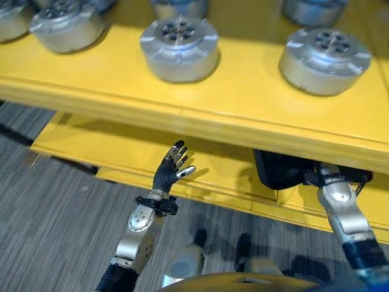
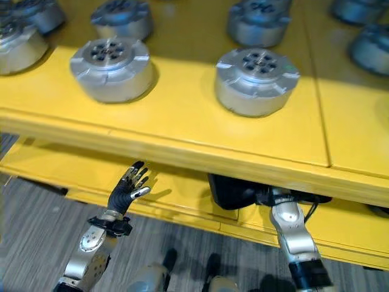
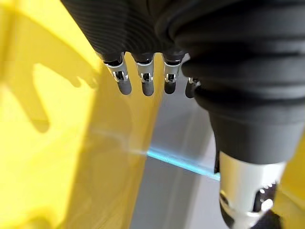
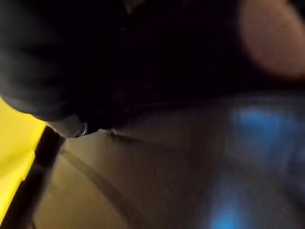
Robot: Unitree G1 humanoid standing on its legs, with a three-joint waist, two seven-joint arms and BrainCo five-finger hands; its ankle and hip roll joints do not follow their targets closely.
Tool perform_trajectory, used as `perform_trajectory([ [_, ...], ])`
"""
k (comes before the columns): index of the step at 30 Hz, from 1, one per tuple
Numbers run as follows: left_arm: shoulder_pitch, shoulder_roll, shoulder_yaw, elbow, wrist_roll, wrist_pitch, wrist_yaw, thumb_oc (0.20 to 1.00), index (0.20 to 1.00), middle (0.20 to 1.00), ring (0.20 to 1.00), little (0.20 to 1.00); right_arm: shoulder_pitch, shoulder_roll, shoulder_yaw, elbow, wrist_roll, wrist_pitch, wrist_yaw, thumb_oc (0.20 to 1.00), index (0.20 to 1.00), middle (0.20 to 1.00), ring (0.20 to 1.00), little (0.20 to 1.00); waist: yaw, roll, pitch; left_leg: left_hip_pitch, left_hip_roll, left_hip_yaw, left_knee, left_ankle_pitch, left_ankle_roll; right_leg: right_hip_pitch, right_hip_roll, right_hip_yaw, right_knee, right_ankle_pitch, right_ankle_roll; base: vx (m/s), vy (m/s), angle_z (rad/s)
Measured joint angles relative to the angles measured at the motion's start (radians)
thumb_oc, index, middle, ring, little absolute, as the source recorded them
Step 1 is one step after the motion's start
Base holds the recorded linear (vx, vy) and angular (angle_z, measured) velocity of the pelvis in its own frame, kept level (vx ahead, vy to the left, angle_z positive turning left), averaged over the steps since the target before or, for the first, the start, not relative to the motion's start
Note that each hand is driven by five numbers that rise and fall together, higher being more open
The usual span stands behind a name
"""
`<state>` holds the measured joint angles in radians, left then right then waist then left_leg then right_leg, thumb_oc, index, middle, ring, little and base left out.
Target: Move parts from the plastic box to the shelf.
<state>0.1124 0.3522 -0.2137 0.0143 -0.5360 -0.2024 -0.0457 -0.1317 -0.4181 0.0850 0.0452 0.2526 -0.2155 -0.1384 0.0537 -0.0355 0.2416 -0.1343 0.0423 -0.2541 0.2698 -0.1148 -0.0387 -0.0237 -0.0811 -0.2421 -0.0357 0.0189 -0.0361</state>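
Yellow shelf point(image 1: 243, 109) holding parts point(image 1: 179, 47), left robot hand point(image 1: 172, 167) below, fingers straight

No legible txt, nos. or signs anywhere. Parts point(image 1: 179, 47) on the shelf point(image 1: 243, 109) show only hole patterns on top, no markings readable. One part point(image 2: 257, 79) has a small green spot nr its rim, too small to tell if it's a label.
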Motion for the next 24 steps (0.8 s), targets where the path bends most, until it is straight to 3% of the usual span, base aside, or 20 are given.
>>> perform_trajectory([
  [1,0.006,0.011,0.009,0.0,-0.003,0.0,0.001,1.0,1.0,1.0,1.0,1.0,0.0,0.013,0.01,-0.01,0.0,-0.001,0.001,0.2,0.2,0.2,0.2,0.2,0.005,-0.016,0.015,0.027,0.054,-0.002,-0.017,0.001,-0.014,-0.002,-0.013,0.012,0.019,-0.007,0.007,0.04,0.196,-0.07],
  [2,-0.001,0.011,0.009,0.005,-0.004,0.001,0.001,1.0,1.0,1.0,1.0,1.0,-0.007,0.02,-0.001,-0.009,0.0,-0.004,-0.006,0.2,0.2,0.2,0.2,0.2,-0.01,-0.012,0.024,0.027,0.109,0.007,-0.016,-0.006,-0.033,-0.002,-0.02,0.005,0.029,-0.008,0.023,0.04,0.172,0.03],
  [4,-0.016,0.004,-0.002,0.006,-0.004,0.002,0.001,1.0,1.0,1.0,1.0,1.0,-0.032,0.017,0.001,-0.005,0.003,-0.003,-0.029,0.2,0.2,0.2,0.2,0.2,-0.035,0.013,0.045,0.028,0.154,0.029,-0.068,-0.004,-0.039,-0.004,-0.04,-0.006,0.056,-0.01,0.053,0.03,0.17,0.16],
  [5,-0.025,-0.003,-0.014,0.006,-0.004,0.002,0.001,1.0,1.0,1.0,1.0,1.0,-0.044,0.006,0.001,-0.006,0.011,-0.003,-0.037,0.2,0.2,0.2,0.2,0.2,-0.043,0.043,0.048,0.026,0.148,0.046,-0.094,0.0,-0.031,-0.009,-0.046,-0.011,0.073,-0.012,0.077,0.05,0.195,0.15],
  [6,-0.05,0.007,-0.017,0.007,-0.005,0.003,0.002,1.0,1.0,1.0,1.0,1.0,-0.054,0.013,0.011,-0.007,0.021,-0.004,-0.051,0.2,0.2,0.2,0.2,0.2,-0.033,0.031,0.061,-0.003,0.092,0.057,-0.057,-0.011,-0.073,-0.025,-0.097,-0.012,0.093,-0.016,0.096,0.07,0.196,0.17],
  [8,-0.061,0.033,-0.011,0.007,-0.005,0.003,0.006,1.0,1.0,1.0,1.0,1.0,-0.077,0.023,0.042,-0.006,0.021,0.0,-0.061,0.2,0.2,0.2,0.2,0.2,-0.002,-0.007,0.076,-0.031,0.025,0.07,0.005,-0.027,-0.039,-0.029,-0.159,0.003,0.096,-0.005,0.077,0.08,0.193,0.11],
  [10,-0.049,0.061,0.002,0.007,-0.005,0.003,0.01,1.0,1.0,1.0,1.0,1.0,-0.158,0.055,0.099,0.017,0.022,0.006,-0.061,0.2,0.2,0.2,0.2,0.2,0.036,-0.013,0.078,-0.039,-0.021,0.083,0.054,-0.052,-0.008,-0.033,-0.2,0.012,0.123,0.007,0.071,0.04,0.144,-0.01],
  [16,-0.062,0.094,0.007,0.006,-0.02,0.002,0.031,1.0,1.0,1.0,1.0,1.0,-0.428,0.143,0.175,0.219,0.061,0.014,-0.087,0.2,0.2,0.2,0.2,0.2,0.077,-0.027,0.077,-0.081,-0.04,0.09,0.124,-0.085,0.001,-0.06,-0.215,0.02,0.159,0.012,0.086,-0.03,0.067,0.03],
  [21,-0.091,0.098,-0.014,0.005,-0.035,0.004,0.053,1.0,1.0,1.0,1.0,1.0,-0.556,0.143,0.2,0.379,0.119,0.041,-0.159,0.2,0.2,0.2,0.2,0.2,0.08,-0.034,0.083,-0.167,-0.032,0.098,0.21,-0.11,0.006,-0.115,-0.203,0.03,0.176,0.003,0.097,-0.06,0.037,-0.08],
  [24,-0.092,0.126,-0.016,-0.013,-0.042,0.003,0.056,1.0,1.0,1.0,1.0,1.0,-0.646,0.137,0.198,0.462,0.127,0.046,-0.18,0.2,0.2,0.2,0.2,0.2,0.088,-0.021,0.1,-0.221,-0.024,0.106,0.273,-0.13,0.015,-0.165,-0.2,0.038,0.213,-0.017,0.127,-0.08,0.022,-0.13],
])
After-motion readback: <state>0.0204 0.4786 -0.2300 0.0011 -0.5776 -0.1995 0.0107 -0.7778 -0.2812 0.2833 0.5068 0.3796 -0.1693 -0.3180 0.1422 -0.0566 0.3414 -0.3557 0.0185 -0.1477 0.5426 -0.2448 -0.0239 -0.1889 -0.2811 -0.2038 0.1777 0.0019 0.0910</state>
